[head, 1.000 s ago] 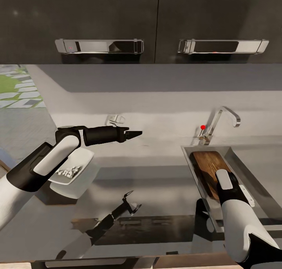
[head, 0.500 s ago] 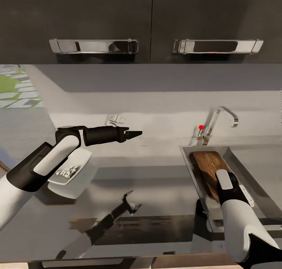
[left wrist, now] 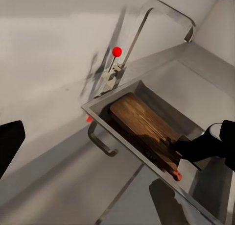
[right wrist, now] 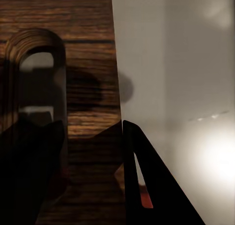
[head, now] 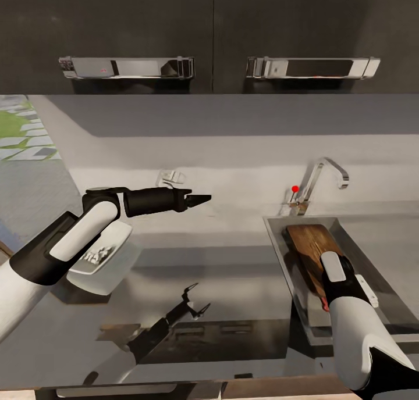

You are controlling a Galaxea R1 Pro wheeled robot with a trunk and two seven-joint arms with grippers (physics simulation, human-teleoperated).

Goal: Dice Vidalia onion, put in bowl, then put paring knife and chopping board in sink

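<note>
With the chopping board (head: pixel 306 254) lying in the sink (head: pixel 355 237), my right gripper (head: pixel 327 298) sits low over its slot end, grip undeterminable, apparently to leave the paring knife (left wrist: pixel 175 174).

Glossy dark grey table (head: pixel 233 284) with a light wood front edge runs along a pale wall and mirrors the arms. White bowl (head: pixel 99 266) sits on the table at the left, with small pale diced bits (head: pixel 96 254) inside, partly hidden behind the left arm. Steel sink (head: pixel 279 246) is set into the table at the right, chrome tap (head: pixel 317 179) with a red knob (head: pixel 295 188) behind its back rim. Brown wooden board (head: pixel 308 252) lies inside the basin against its left wall, slot handle (right wrist: pixel 36 73) at the near end. A small reddish bit (left wrist: pixel 178 176) shows at the board's near end; can't tell what it is. Flat steel drainboard (head: pixel 384 243) to the right of the basin.
</note>
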